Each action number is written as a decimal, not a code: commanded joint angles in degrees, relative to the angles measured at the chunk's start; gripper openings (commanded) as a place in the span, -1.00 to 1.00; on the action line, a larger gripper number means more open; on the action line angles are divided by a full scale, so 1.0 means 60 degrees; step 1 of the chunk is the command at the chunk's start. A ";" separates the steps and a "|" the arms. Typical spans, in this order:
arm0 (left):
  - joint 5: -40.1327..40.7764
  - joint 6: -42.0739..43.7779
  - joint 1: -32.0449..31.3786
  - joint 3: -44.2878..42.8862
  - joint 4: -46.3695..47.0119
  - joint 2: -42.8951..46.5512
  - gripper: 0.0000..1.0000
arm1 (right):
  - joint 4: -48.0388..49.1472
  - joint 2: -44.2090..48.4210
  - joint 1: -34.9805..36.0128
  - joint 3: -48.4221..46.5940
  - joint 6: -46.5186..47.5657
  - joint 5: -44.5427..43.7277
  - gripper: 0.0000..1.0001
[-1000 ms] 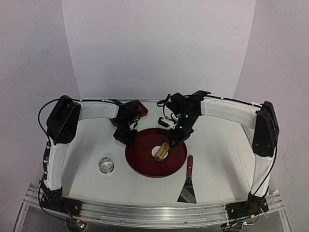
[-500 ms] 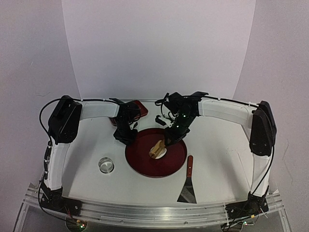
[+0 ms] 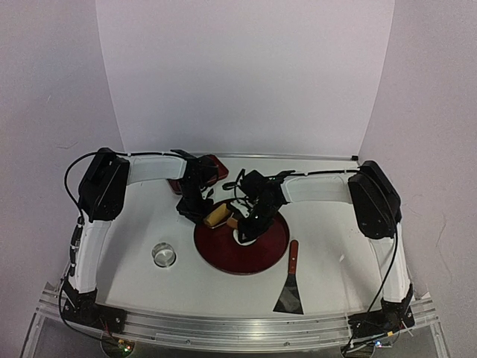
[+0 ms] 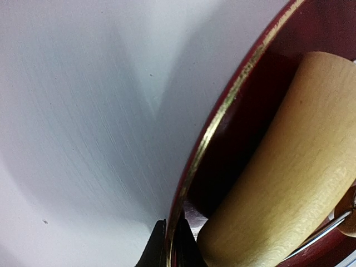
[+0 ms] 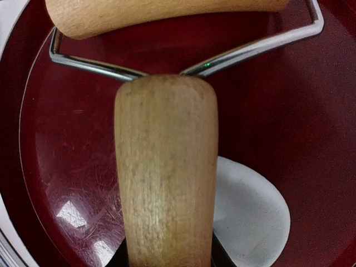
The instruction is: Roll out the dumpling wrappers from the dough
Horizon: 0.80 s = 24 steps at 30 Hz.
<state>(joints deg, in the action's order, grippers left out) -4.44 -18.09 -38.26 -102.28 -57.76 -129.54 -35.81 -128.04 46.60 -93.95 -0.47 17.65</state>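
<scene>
The round red tray [image 3: 261, 250] lies mid-table. A flat, smooth white piece of dough [image 3: 244, 236] lies on it at about the centre; it also shows in the right wrist view [image 5: 250, 217]. My right gripper [image 3: 251, 217] is shut on the wooden handle [image 5: 166, 167] of a roller, whose wooden barrel [image 3: 218, 216] rests at the tray's far-left rim, past the dough. My left gripper [image 3: 195, 210] is shut on the tray's left rim [image 4: 222, 111], with the rim between its fingers [image 4: 153, 250] and the barrel [image 4: 289, 167] close by. No neat round wrapper is in view.
A shiny metal ring cutter [image 3: 163, 255] stands on the table left of the tray. A spatula with a red handle [image 3: 290, 287] lies to the tray's front right. A dark red container [image 3: 211, 167] sits behind the left gripper.
My right gripper has moved the roller left across the tray, off the dough to the far-left rim, which uncovers the dough. The left gripper has kept its hold on the rim.
</scene>
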 commanded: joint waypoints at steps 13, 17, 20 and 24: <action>0.0400 -0.0842 -0.0186 0.0970 -0.0613 0.0031 -1.00 | -0.3874 0.1130 -0.0054 -0.2398 -0.1247 -0.1015 -1.00; 0.0387 -0.0983 -0.0186 0.1098 -0.0348 0.0253 -1.00 | -0.4041 0.1420 -0.0032 -0.2644 -0.1404 -0.0465 -0.99; 0.0480 -0.1056 -0.0185 0.1169 -0.0241 0.0431 -0.95 | -0.4083 0.1433 -0.0032 -0.2533 -0.1646 -0.0056 -0.51; 0.0644 -0.1118 -0.0186 0.1228 -0.0261 0.0569 -0.76 | -0.3875 0.1292 0.0021 -0.2323 -0.2081 0.0064 -0.09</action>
<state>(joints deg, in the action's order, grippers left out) -5.60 -23.94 -38.79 -97.27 -54.04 -126.65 -59.08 -122.08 46.28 -107.28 -9.61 16.15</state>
